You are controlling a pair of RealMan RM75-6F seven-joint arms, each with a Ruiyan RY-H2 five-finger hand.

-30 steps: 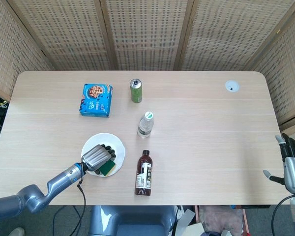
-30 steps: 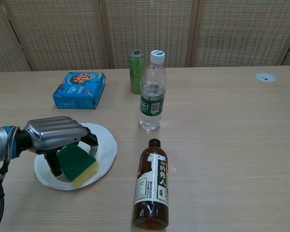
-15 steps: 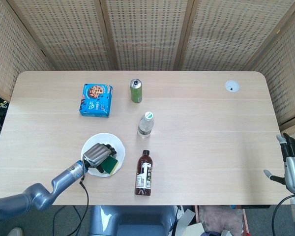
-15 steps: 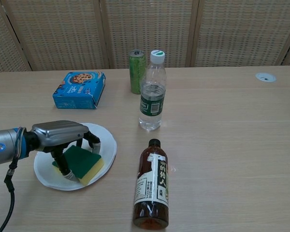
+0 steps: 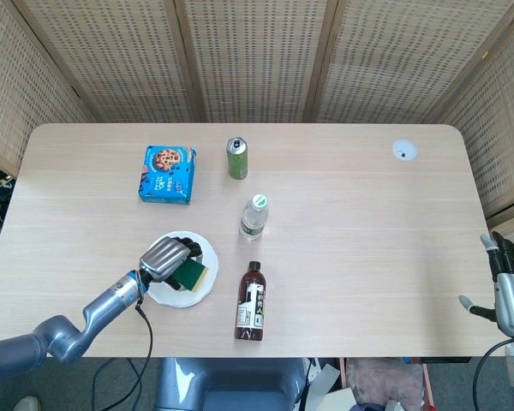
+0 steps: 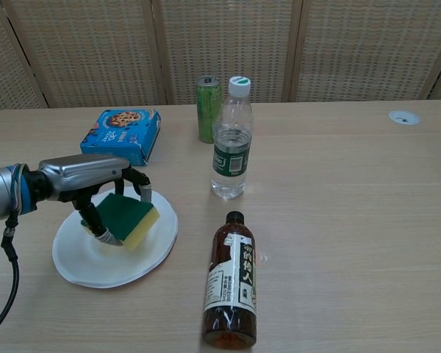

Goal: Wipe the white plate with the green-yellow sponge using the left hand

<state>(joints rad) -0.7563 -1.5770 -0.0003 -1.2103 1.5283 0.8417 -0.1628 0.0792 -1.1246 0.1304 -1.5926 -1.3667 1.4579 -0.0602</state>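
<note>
The left hand (image 6: 88, 180) grips the sponge (image 6: 125, 218) from above: its fingers (image 6: 142, 190) curl down over the far edge and the thumb presses on the near side, so the sponge is clamped between them. The sponge has a dark green top and a yellow underside, and it is tilted. Its right yellow edge is on the plate (image 6: 103, 257), or very near it. I cannot tell if the whole bottom touches the plate. The plate is white and lies on the worktop (image 6: 338, 220), near its front left part. The sponge is over the far half of the plate, under the palm and a little to the right of it.

In the head view the left hand (image 5: 163, 257) covers the upper left part of the plate (image 5: 173, 294), and the sponge (image 5: 191, 274) shows only as a small green and yellow piece beside the fingers. This view also shows the right hand (image 5: 512, 291) at the right edge, off the worktop, with fingers apart and holding nothing. The chest view does not show the right hand.

The chest view shows the tilt of the sponge clearly. A brown bottle (image 6: 231, 283) lies flat on the worktop, right of the plate.
</note>
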